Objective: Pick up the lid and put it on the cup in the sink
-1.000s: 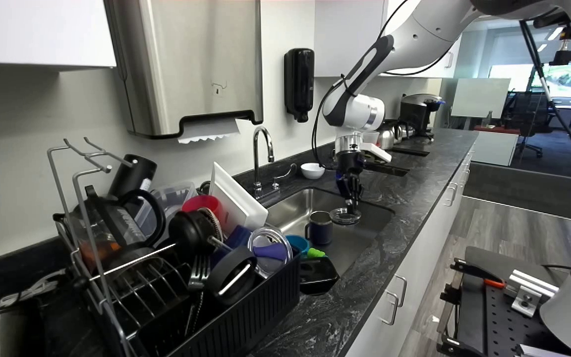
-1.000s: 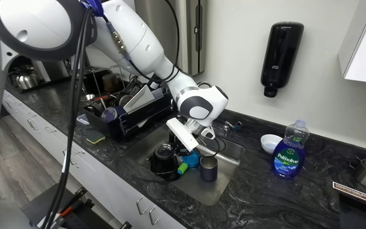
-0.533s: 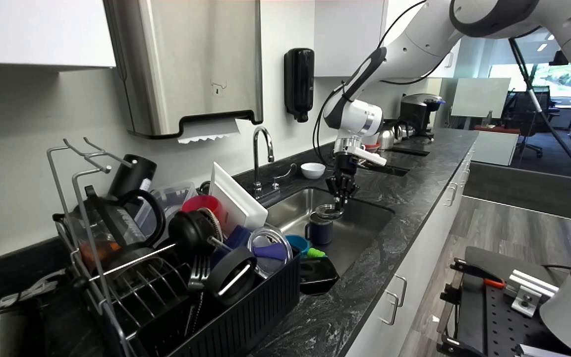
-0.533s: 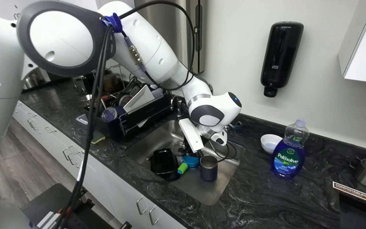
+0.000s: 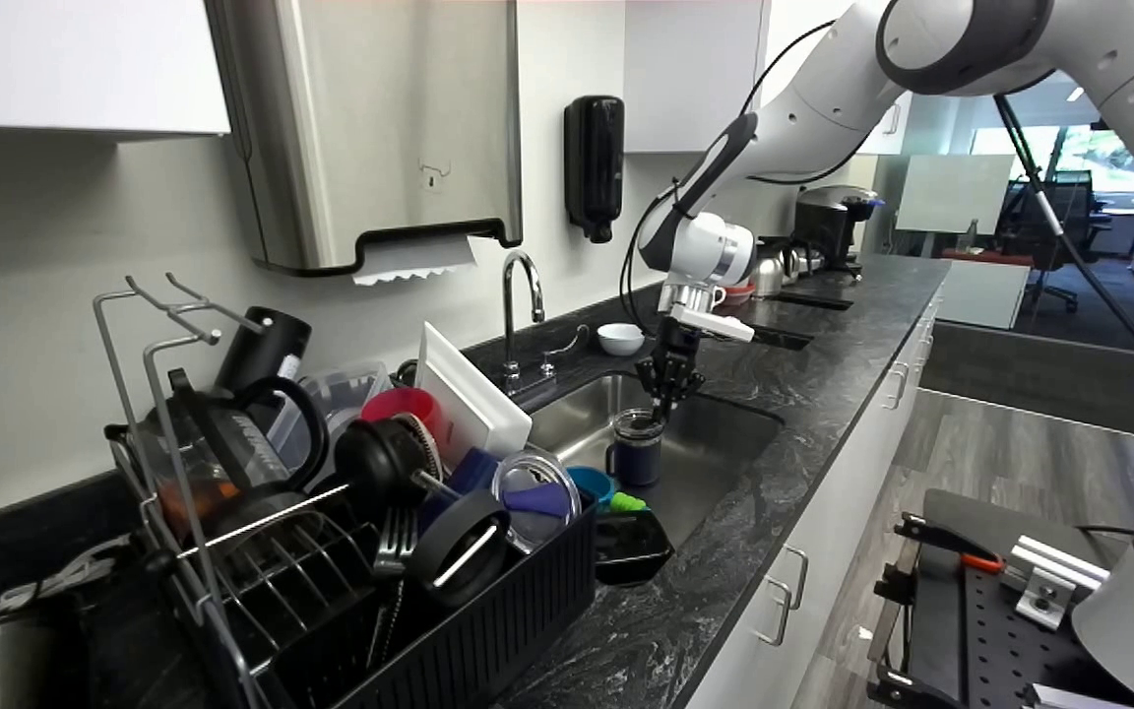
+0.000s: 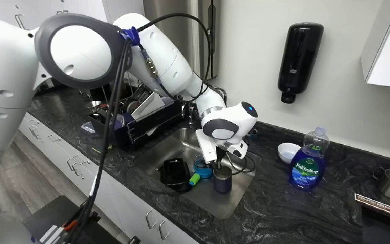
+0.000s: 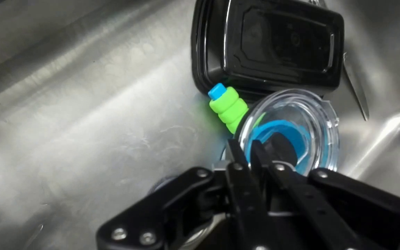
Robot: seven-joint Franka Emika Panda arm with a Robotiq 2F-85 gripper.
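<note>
The clear round lid [image 7: 332, 139] hangs from my gripper [image 7: 245, 144], whose fingers pinch its rim, one inside and one outside. A dark navy cup [image 6: 222, 184] with a handle stands upright on the sink floor. In an exterior view the lid [image 5: 638, 423] overlaps the top of the cup [image 5: 638, 463]; in an exterior view the lid [image 6: 200, 162] shows beside the cup, above a teal-blue round container [image 6: 203, 173]. In the wrist view my gripper hides most of the cup. Through the lid, the blue container [image 7: 286, 127] and a dark piece inside it are visible.
A bright green piece [image 7: 228, 107] lies beside the blue container, by a black dish [image 7: 283, 45]. A thin metal utensil [image 7: 356, 88] lies past the dish. The loaded dish rack [image 5: 488, 601] and faucet [image 5: 509, 325] border the sink. A soap bottle [image 6: 306, 166] stands near a white bowl [image 6: 288, 152].
The gripper has carried the lid from above the black dish to above the blue container, nearer the navy cup. The grip on the lid has stayed the same.
</note>
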